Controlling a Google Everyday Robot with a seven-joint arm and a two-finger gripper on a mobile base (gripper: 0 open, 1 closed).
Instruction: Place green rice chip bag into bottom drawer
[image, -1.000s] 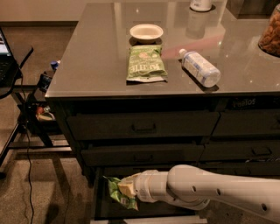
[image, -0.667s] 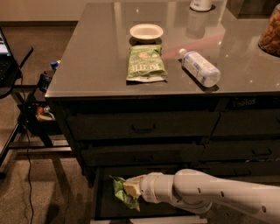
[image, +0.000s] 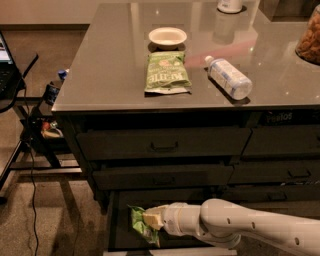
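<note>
One green rice chip bag (image: 139, 227) is down in the open bottom drawer (image: 118, 222), pinched in the claw (image: 152, 218), arm coming from the right. Above: 2 shut drawers (image: 162, 144). On the bench (image: 100, 75): 1 olive-green bag (image: 167, 73), 1 white bowl (image: 167, 36), 1 plastic bottle (image: 229, 78) on its side.

arm (image: 250, 232): white, rounded, dark screw dots | tool (image: 152, 218): pale, in bottom drawer (image: 170, 251)
</note>
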